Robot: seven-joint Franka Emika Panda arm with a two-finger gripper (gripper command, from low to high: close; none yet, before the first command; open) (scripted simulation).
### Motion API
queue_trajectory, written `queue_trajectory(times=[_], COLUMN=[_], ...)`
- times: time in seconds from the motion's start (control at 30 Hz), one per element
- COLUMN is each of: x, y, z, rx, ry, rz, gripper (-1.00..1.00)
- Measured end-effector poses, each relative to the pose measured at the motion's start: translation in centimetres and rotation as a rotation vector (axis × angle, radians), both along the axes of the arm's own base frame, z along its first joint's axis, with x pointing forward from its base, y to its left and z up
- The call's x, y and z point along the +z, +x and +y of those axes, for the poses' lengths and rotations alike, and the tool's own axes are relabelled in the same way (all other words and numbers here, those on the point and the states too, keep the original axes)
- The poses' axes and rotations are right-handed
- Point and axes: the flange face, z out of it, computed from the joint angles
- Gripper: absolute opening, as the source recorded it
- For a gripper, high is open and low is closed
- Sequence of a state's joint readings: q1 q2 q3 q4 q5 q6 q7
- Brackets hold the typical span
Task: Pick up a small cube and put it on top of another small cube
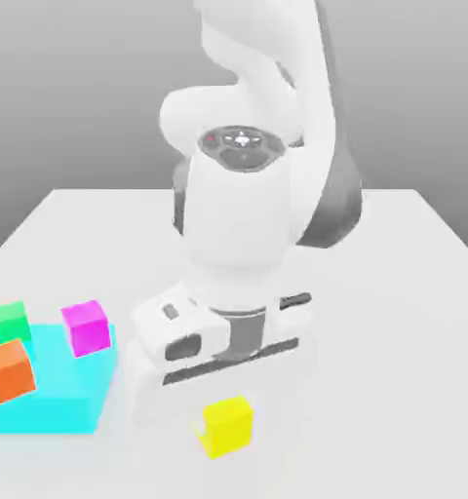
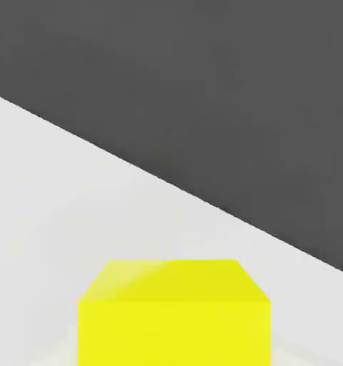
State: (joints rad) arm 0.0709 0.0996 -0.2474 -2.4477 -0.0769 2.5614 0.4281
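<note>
The yellow cube (image 1: 226,424) was nearest, low under the white arm's tool (image 1: 221,390), which was pinched shut on it. Toward the exterior view's left, a flat cyan block (image 1: 45,400) lay on the counter (image 1: 394,322) with orange (image 1: 9,370), pink (image 1: 86,326) and green (image 1: 12,321) cubes on it.

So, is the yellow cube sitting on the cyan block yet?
No, the yellow cube is held above the white table, apart from the cyan block at the exterior view's left.
</note>
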Motion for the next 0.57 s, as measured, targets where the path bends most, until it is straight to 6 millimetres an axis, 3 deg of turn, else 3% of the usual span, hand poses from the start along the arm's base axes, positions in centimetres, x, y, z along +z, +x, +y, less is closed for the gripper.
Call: queue_trajectory(times=[0.07,0.13,0.2,0.27,0.3,0.43,0.47,0.57], x=[1.2,2.4,3.4,3.7,3.0,-0.9,-1.7,-1.7], y=[-3.4,-8.6,-13.9,-18.4,-19.6,-20.8,-20.9,-20.8], z=[-7.9,-15.7,-20.7,-23.4,-24.1,-24.8,-24.8,-24.6], rx=[-0.224,-0.477,-0.698,-0.874,-0.923,-0.971,-0.973,-0.968], ry=[0.002,0.011,0.029,0.056,0.066,0.073,0.07,0.07], rz=[-0.006,-0.012,-0.018,-0.025,-0.027,-0.029,-0.028,-0.028], gripper=[-1.0,-1.0,-1.0,-1.0,-1.0,-1.0,1.0,1.0])
